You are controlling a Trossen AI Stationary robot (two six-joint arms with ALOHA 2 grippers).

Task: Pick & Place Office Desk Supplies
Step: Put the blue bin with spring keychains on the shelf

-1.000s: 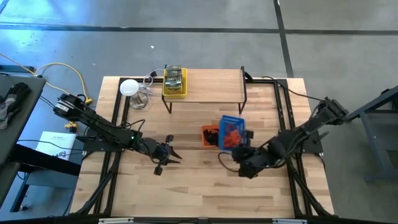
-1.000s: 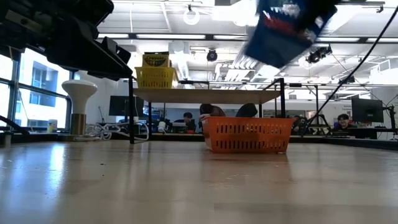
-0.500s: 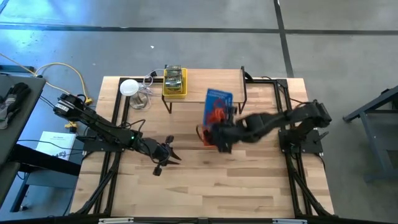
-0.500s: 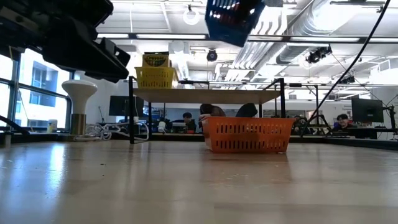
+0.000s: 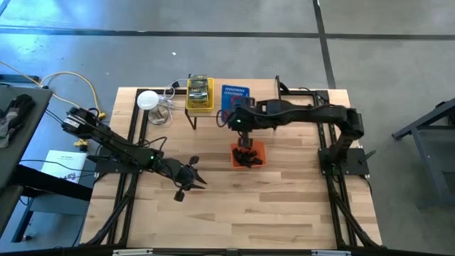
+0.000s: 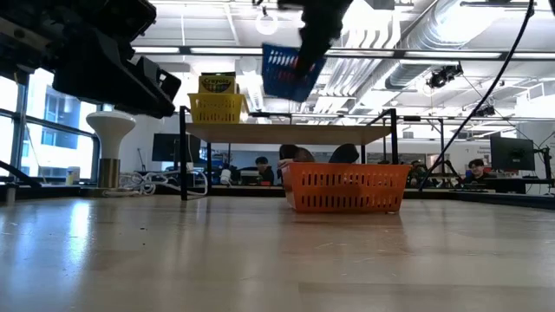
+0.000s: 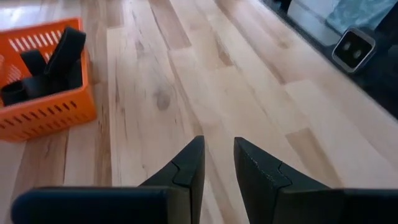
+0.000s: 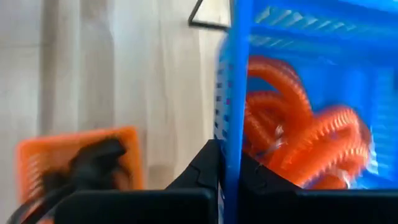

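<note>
My right gripper [image 8: 227,158] is shut on a blue basket [image 5: 234,94] and holds it in the air over the raised wooden shelf [image 5: 264,98]. In the low view the blue basket [image 6: 286,71] hangs tilted above the shelf top. Red ring-shaped bands [image 8: 292,134] lie inside it. An orange basket [image 5: 249,155] with black clips [image 7: 56,59] stands on the table in front of the shelf. A yellow basket [image 5: 200,93] with yellow-green packs sits on the shelf's left end. My left gripper [image 5: 199,178] waits over the table left of the orange basket, open with nothing between its fingers. My right gripper pinches one side wall of the blue basket [image 8: 229,112] at its rim, one finger inside the basket and one outside. The fingers come slanting down from the table's right. The basket is lifted clear and tilted, with the red bands still inside.
A white round disc on a stem [image 5: 147,99] and a tangle of cables stand at the far left beside the shelf. The shelf's black legs [image 6: 183,156] stand behind the orange basket. Bare wooden table lies toward the near edge.
My right gripper has swung the blue basket from near the table's right, beside the orange basket, up and toward the far edge, ending over the shelf next to the yellow basket. The basket has turned about on the way. The gripper has stayed shut on it.
</note>
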